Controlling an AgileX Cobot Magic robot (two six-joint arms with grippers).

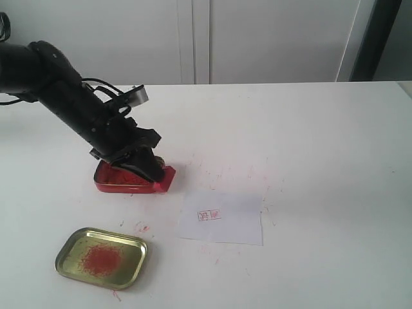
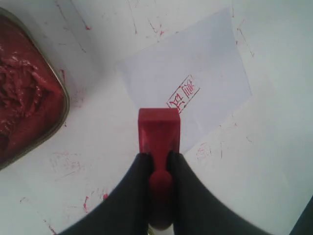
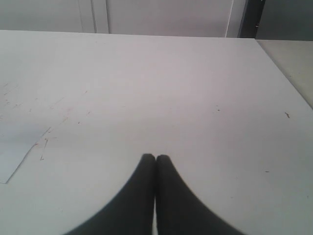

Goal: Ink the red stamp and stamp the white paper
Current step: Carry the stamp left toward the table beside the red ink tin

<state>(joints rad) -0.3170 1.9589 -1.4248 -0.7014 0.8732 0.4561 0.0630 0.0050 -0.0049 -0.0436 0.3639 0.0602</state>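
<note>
Left arm (image 1: 64, 96) holds the red stamp (image 2: 159, 128) low over the white table (image 1: 322, 141).
Table speckled with red smears. White paper (image 1: 222, 219) lies flat mid-table, gold tin lid (image 1: 103, 257) well left of it, red ink tin (image 1: 119, 181) under the arm. Left gripper (image 2: 159, 157) grasps the stamp by its narrow handle, block end just beside the tin, between tin and paper. Right gripper (image 3: 155, 159) clenched on nothing. Small red oblong imprint (image 1: 209, 215) on the paper.
</note>
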